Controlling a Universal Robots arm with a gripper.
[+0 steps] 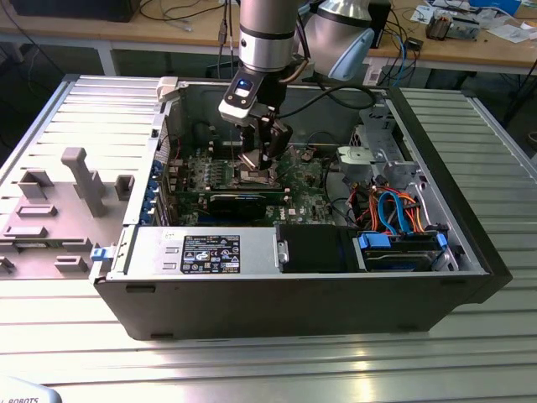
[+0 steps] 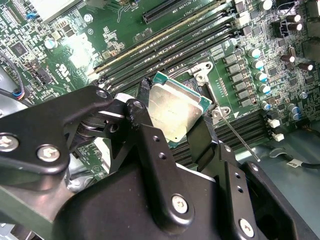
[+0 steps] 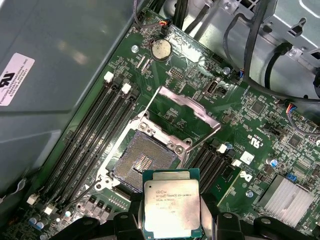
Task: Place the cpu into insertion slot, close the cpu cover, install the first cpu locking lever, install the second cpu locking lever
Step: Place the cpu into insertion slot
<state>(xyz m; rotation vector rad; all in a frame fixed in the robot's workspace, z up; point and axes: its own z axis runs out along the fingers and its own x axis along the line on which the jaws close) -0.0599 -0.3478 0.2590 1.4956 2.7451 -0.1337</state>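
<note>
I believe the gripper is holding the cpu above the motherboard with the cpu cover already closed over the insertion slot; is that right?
Not quite: the first wrist view shows the cpu cover swung open, leaving the insertion slot bare. The gripper does hold the cpu above the motherboard.

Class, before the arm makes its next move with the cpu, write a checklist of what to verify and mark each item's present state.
1. Cpu gripped by the hand: ok, pinched at two opposite edges.
2. Slot empty: ok.
3. Cover open: ok, swung back off the slot.
4. Cpu seated in slot: not ok, it is held apart from it.
5. Cpu turned to match the slot: cannot tell.
</note>
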